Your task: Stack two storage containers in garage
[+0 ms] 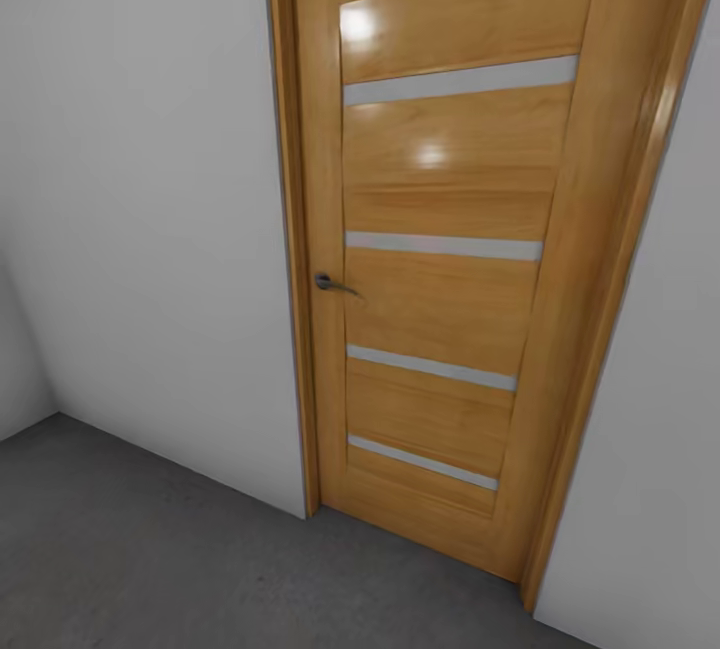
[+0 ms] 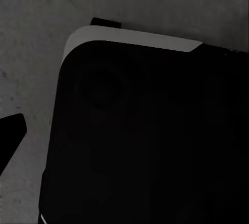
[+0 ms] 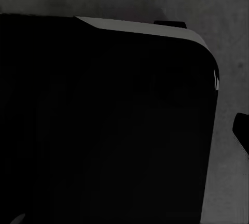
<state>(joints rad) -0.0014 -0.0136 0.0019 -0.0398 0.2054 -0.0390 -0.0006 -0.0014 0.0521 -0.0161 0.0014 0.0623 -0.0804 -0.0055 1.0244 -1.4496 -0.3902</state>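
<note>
Closed wooden door in a white-walled room with a dark grey floor.

The door [image 1: 450, 259] fills the frame's centre and right, grey handle [image 1: 330, 283] at its left edge; white wall [image 1: 150, 209] at left, mottled floor [image 1: 150, 559] along the bottom. Whether either hand is apart or together cannot be told.

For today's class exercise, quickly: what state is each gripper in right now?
Left gripper: cannot be told; its wrist view shows no fingers clearly.
Right gripper: cannot be told, likewise.

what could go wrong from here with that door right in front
The wooden door is shut, so rolling on would likely hit it. Its lever handle sits near the frame by the white wall, leaving little room to reach. Both wrist views look down at the robot's dark base over the grey floor.
</note>
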